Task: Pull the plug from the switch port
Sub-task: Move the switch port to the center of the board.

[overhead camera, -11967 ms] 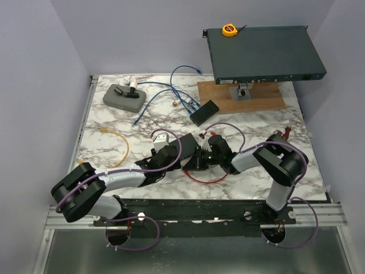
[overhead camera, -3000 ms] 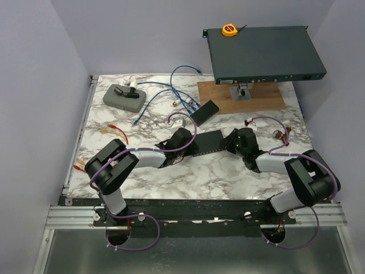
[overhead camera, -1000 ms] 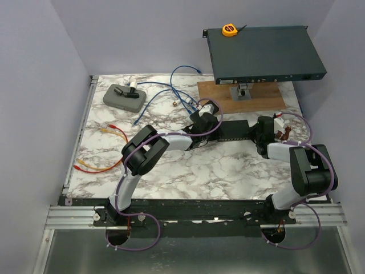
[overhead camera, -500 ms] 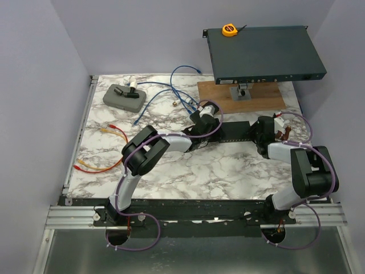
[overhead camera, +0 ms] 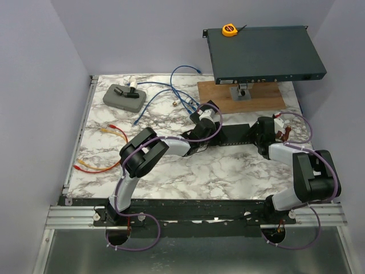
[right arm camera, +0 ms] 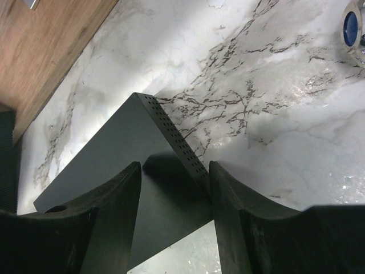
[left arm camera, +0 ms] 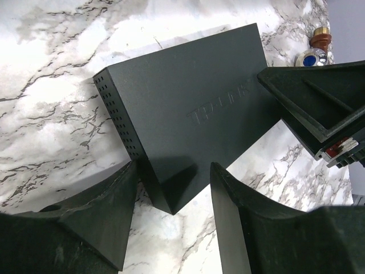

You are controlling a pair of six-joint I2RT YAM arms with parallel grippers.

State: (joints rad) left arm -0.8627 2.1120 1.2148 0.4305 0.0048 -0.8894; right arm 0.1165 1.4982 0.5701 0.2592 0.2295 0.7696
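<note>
black switch [overhead camera: 234, 133] lying flat on desk [overhead camera: 171, 168] right of centre, just near of wooden board [overhead camera: 268, 101], left gripper [left arm camera: 174, 191] jaws released, straddling its left corner, right gripper [right arm camera: 174, 177] jaws straddling its right end, cannot tell if clenching

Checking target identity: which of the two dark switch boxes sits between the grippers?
The small black switch flat on the marble table, not the large rack unit raised over the wooden board.

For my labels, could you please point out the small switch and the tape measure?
small switch [overhead camera: 235, 132], top external view, its top face.
tape measure [overhead camera: 228, 29], top external view, its yellow case.
</note>
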